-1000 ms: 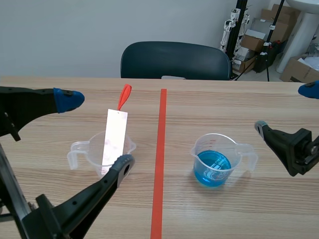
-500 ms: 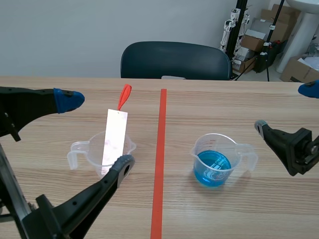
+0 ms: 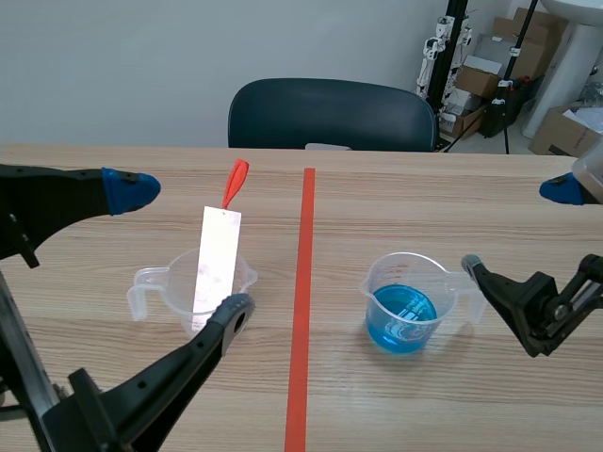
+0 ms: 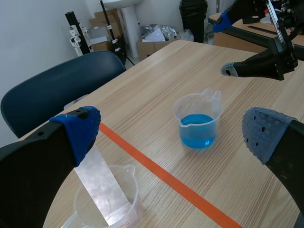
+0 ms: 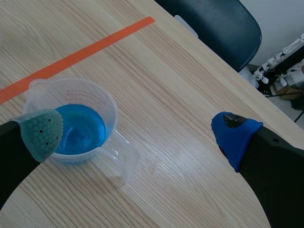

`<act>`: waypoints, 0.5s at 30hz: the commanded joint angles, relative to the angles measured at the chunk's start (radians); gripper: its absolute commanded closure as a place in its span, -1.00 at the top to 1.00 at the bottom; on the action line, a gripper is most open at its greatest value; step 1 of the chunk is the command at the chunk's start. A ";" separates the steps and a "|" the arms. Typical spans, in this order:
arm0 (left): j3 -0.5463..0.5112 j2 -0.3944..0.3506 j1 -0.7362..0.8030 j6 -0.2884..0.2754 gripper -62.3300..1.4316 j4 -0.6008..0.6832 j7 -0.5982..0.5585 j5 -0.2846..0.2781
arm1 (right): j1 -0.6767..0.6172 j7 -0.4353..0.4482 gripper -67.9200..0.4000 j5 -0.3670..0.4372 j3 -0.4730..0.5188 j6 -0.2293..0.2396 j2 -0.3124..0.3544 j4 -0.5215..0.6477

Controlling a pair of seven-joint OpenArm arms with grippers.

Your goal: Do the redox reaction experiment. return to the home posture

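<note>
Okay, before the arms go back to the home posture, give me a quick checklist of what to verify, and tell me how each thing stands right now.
1. Left hand empty: ok. It is open with nothing between its fingers.
2. Right hand empty: ok. It is open and holds nothing.
3. Blue-liquid beaker upright on the table: ok.
4. White strip resting in the clear beaker: ok. It leans on the rim.
5. Right hand clear of the blue-liquid beaker's handle: cannot tell. One finger is close beside it, so draw back gently.
</note>
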 commanded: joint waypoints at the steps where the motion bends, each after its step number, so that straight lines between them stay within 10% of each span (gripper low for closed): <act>1: -0.003 0.005 0.000 0.002 1.00 0.005 -0.013 -0.010 | 0.006 0.013 0.96 0.010 0.007 -0.008 0.013 0.038; 15: -0.003 0.005 0.000 0.002 1.00 0.005 -0.013 -0.010 | 0.006 0.016 0.96 0.009 0.007 -0.008 0.013 0.048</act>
